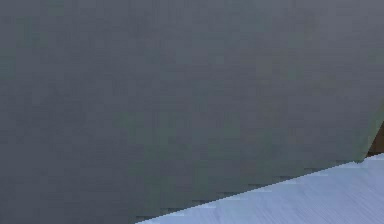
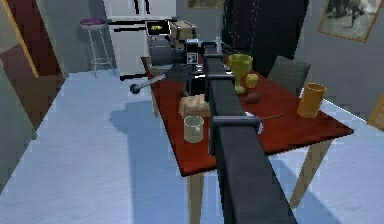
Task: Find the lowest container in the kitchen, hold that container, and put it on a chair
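Container [image 2: 193, 126] that the task wanted was, in my judgement, the short pale cup. It stood on the red-brown table [image 2: 290, 128], near the front-left edge, just left of the arm [image 2: 245, 160].

The fwd view gave a grey wall [image 1: 150, 90] close ahead, w/ a strip of pale floor [image 1: 310, 195] at bottom right.

On the arm side, from the left:
- 1 stool [image 2: 92, 30] w/ purple seat, far back.
- The gripper [image 2: 135, 82], seen up-left of the cup, past the table's far-left corner. I could not tell the state of its fingers, nor if it held anything.
- 1 tan box [image 2: 190, 103], just behind the cup.
- 1 yellow-green pot [image 2: 239, 68], w/ a small yellow container beside it.
- 1 grey chair [image 2: 288, 72], behind the table.
- 1 orange cup [image 2: 312, 99], near the right edge.

So approx. 4 containers, 1 chair, 1 stool.

Step in hand was prob. the reach for the grasp, as the cup stood on the table, not lifted. The next move would need to bring the fingers to the cup, take it and lift it clear. Then it would carry it to the chair w/o knocking the pot.
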